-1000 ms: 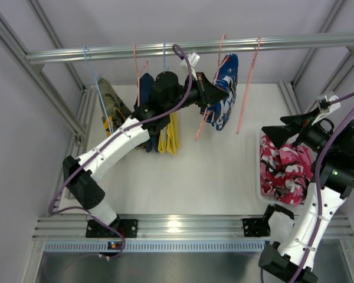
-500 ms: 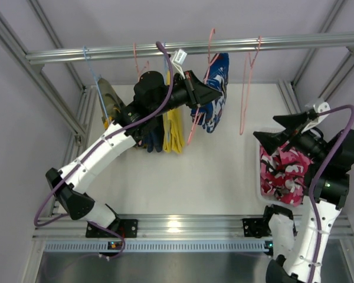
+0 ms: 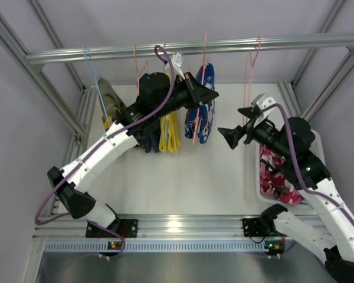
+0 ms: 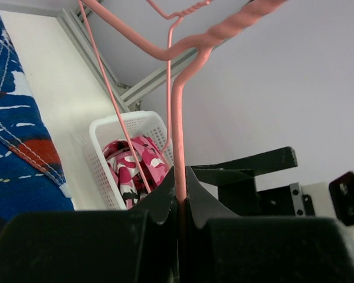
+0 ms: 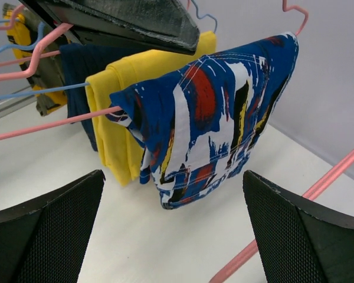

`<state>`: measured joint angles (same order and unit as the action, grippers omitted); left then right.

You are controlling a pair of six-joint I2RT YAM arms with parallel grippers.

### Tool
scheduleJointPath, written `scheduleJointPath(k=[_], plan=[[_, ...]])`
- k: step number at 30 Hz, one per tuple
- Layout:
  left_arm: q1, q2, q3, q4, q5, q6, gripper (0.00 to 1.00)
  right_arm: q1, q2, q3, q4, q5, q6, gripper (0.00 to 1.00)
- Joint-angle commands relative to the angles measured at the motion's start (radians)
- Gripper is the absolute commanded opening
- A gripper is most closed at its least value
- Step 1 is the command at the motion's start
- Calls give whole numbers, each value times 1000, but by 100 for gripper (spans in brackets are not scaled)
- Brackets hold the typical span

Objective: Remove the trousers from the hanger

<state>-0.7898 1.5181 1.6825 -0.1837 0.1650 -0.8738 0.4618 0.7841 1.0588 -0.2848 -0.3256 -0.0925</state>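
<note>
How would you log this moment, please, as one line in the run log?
left gripper: shut on pink hanger | right gripper: open, facing blue trousers | red-pink trousers: in basket

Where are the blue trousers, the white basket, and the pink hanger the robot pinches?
blue trousers (image 5: 224, 118): right wrist view, middle of the cloth.
white basket (image 4: 100, 159): left wrist view, left wall.
pink hanger (image 4: 177, 135): left wrist view, upright wire.

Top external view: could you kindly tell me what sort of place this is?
Probably a robotics lab test cell rather than a real wardrobe: an aluminium rail set in a bare extrusion frame, the small blue trousers draped on a pink hanger, and a white basket for the removed pairs.
</note>
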Motion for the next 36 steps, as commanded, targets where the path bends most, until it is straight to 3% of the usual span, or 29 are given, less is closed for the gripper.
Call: scheduleJointPath(k=[1, 3, 9, 12, 22, 30, 36], plan=[[-8, -3, 104, 188, -50, 1, 0, 102, 7, -28, 153, 256, -47, 99], [-9, 8, 128, 188, -47, -8, 0, 167, 18, -49, 197, 377, -58, 99], [-12, 48, 178, 188, -33, -36, 0, 235, 83, -60, 242, 424, -55, 100], [-20, 60, 200, 193, -28, -47, 0, 261, 81, -120, 352, 477, -62, 99], [-52, 88, 304, 158, -9, -77, 0, 264, 102, -229, 570, 572, -70, 98], [-61, 99, 370, 148, 7, -100, 0, 261, 132, -227, 642, 638, -79, 97], [-63, 91, 368, 148, 16, -122, 0, 218, 165, -200, 633, 600, -53, 97]])
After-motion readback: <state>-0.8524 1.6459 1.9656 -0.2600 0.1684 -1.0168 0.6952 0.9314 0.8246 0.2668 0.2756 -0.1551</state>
